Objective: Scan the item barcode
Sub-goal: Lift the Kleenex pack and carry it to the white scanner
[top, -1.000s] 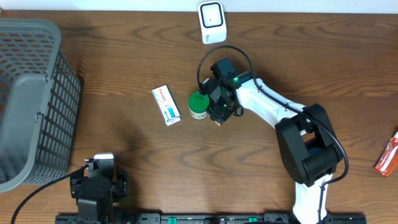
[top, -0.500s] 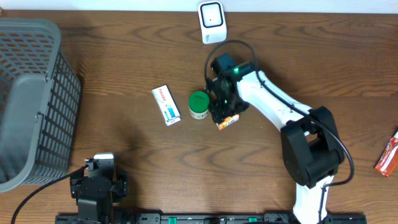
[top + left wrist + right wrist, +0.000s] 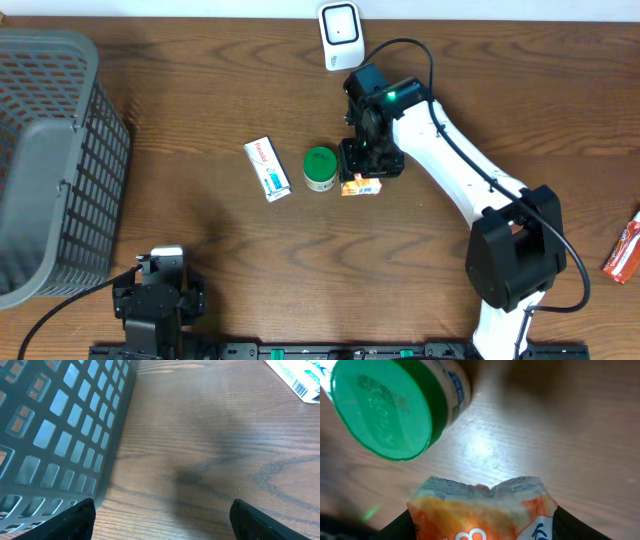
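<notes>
A grey basket [image 3: 50, 160] is located at 9 o'clock, and a red packet [image 3: 624, 250] at 4 o'clock. A white carton [image 3: 267, 169] is placed at 9 o'clock of a green-lidded jar [image 3: 320, 168].

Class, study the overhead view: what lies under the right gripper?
An orange packet, held by the right gripper, beside the green-lidded jar. The gripper covers part of the packet from above.
</notes>
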